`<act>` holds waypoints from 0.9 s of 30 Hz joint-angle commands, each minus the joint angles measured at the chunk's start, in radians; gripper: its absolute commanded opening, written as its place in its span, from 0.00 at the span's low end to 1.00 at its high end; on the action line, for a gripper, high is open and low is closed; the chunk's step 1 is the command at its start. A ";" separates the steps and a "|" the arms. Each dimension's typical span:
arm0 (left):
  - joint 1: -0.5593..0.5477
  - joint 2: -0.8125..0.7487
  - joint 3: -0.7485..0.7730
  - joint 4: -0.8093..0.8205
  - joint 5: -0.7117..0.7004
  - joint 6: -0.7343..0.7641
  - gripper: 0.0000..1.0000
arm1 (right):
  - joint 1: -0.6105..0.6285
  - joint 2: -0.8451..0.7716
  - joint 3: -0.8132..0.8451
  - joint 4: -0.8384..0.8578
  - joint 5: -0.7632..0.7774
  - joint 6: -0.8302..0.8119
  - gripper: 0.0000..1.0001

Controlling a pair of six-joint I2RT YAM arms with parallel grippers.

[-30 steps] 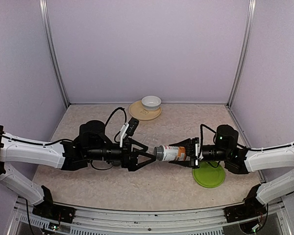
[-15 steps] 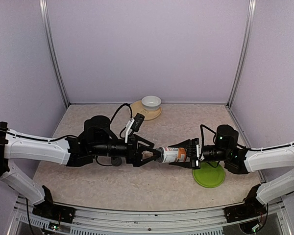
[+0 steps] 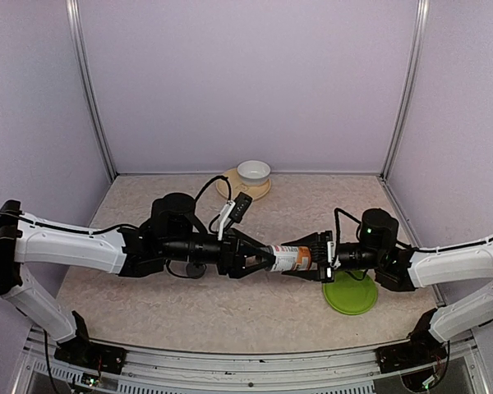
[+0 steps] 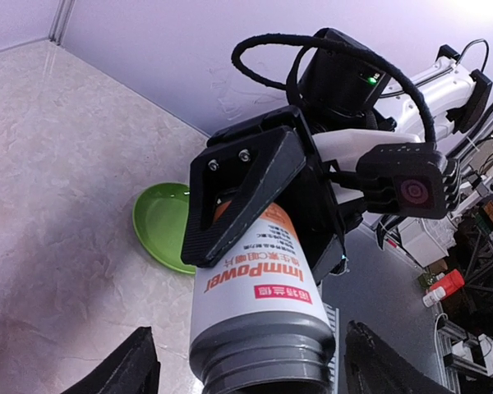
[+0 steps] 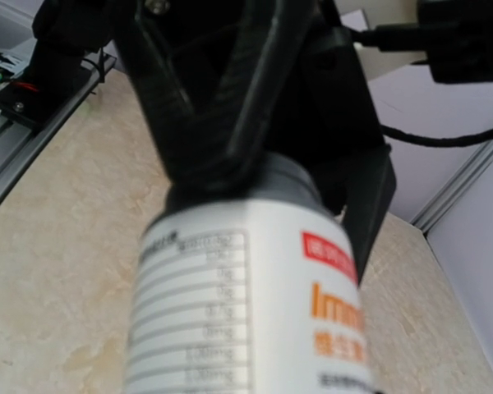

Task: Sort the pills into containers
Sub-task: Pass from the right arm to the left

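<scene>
Here, the white bottle [image 3: 292, 258] wears a grey cap [image 4: 259, 353].

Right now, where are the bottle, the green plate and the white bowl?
bottle [image 3: 292, 258]: top external view, on its labelled side.
green plate [image 3: 351, 295]: top external view, on its bare middle.
white bowl [image 3: 253, 171]: top external view, on its hollow inside.

Matt against gloss

Bottle [image 4: 259, 287]: smooth white plastic with a glossy printed label and a matt grey cap [image 4: 263, 353]. Right end effector [image 3: 294, 258]: matt black plastic. Plate [image 3: 351, 297]: glossy green. Bowl [image 3: 253, 171]: glossy white. Tabletop [image 3: 148, 300]: matt, mottled beige, stone-like.
</scene>
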 commanded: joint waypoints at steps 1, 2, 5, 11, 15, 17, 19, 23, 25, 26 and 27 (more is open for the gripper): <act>-0.004 0.021 0.038 0.005 0.032 0.002 0.72 | 0.009 0.011 0.027 0.017 0.015 0.009 0.14; -0.005 0.024 0.040 0.004 0.036 0.002 0.71 | 0.009 0.011 0.028 0.019 0.017 0.010 0.14; -0.005 0.032 0.040 0.003 0.044 -0.002 0.70 | 0.009 0.013 0.032 0.022 0.025 0.010 0.15; -0.004 0.039 0.041 0.009 0.044 -0.008 0.57 | 0.009 0.024 0.043 0.015 0.034 0.010 0.16; -0.004 0.043 0.053 -0.001 0.044 -0.011 0.38 | 0.012 0.034 0.054 -0.001 0.052 0.007 0.19; -0.002 0.039 0.056 -0.008 0.036 -0.011 0.34 | 0.014 0.037 0.062 -0.016 0.069 0.003 0.21; -0.002 0.034 0.057 -0.022 0.023 -0.012 0.32 | 0.015 0.040 0.069 -0.039 0.089 -0.002 0.24; -0.001 0.020 0.069 -0.078 -0.025 -0.014 0.32 | 0.016 0.032 0.088 -0.111 0.148 -0.028 0.41; 0.000 0.017 0.081 -0.117 -0.055 -0.015 0.32 | 0.018 0.023 0.099 -0.158 0.174 -0.045 0.48; 0.001 0.015 0.086 -0.132 -0.068 -0.016 0.32 | 0.019 0.019 0.105 -0.182 0.191 -0.052 0.49; 0.000 0.013 0.088 -0.143 -0.078 -0.021 0.33 | 0.020 0.015 0.114 -0.206 0.203 -0.062 0.50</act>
